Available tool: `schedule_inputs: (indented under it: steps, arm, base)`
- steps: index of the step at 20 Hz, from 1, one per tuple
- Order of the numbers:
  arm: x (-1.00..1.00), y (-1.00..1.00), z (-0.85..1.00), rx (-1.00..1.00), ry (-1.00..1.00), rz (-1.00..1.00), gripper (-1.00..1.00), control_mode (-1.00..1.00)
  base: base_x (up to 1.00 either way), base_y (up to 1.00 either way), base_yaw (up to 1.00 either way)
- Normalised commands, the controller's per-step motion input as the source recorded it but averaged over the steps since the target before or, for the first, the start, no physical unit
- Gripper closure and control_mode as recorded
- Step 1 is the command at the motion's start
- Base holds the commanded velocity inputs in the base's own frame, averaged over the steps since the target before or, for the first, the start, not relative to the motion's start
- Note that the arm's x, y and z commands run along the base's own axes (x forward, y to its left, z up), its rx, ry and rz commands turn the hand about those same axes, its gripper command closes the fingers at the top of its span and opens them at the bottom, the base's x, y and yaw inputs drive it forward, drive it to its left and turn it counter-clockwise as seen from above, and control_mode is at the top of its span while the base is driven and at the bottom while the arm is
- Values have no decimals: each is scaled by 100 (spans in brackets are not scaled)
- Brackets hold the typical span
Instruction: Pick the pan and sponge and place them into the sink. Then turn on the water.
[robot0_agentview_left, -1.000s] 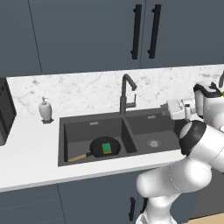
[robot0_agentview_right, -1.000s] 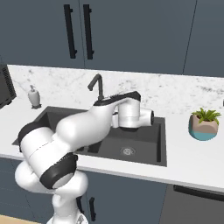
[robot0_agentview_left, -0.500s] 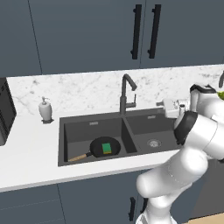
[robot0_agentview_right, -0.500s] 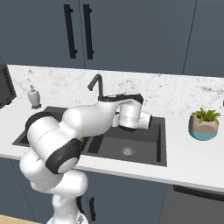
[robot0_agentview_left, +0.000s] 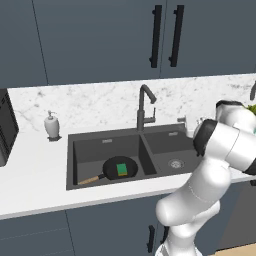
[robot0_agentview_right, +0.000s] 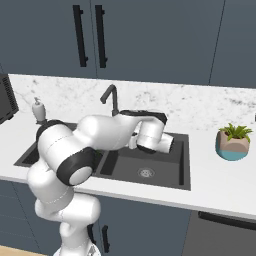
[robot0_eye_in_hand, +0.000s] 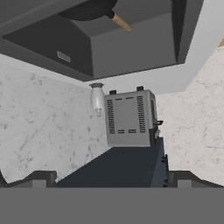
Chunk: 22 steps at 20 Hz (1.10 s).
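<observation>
Inside matte sink (robot0_agentview_left: 150, 145): round black pan (robot0_agentview_left: 120, 167).

We are viewing a rendered kitchen. Dark blue-grey upper cabinets (robot0_agentview_left: 100, 40) with long black vertical handles (robot0_agentview_left: 156, 36) are hanging above a white marbled backsplash (robot0_agentview_left: 95, 102). A white countertop (robot0_agentview_left: 35, 170) is running along the wall, with matching dark lower cabinets (robot0_agentview_left: 105, 227) standing beneath it. A white soap dispenser (robot0_agentview_left: 51, 125) is resting on the counter at left, near a dark appliance (robot0_agentview_left: 6, 131) at the edge. A potted plant (robot0_agentview_right: 233, 142) is sitting on the counter at right.
</observation>
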Motion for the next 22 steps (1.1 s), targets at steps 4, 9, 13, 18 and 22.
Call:
schedule_inputs:
  steps: [4, 9, 13, 18, 22]
  arm:
    - [36, 1, 0, 0, 0, -12, -100, -100]
    - [34, 2, 0, 0, 0, -13, -100, -100]
    - [34, 13, 0, 0, -1, -11, -100, -100]
    - [31, 16, 0, 0, -2, -7, -100, -100]
    - [25, 9, -1, 0, -4, -5, -100, -100]
  base:
    - [0, 0, 0]
    - [0, 0, 0]
    - [0, 0, 0]
    - [0, 0, 0]
    - [0, 0, 0]
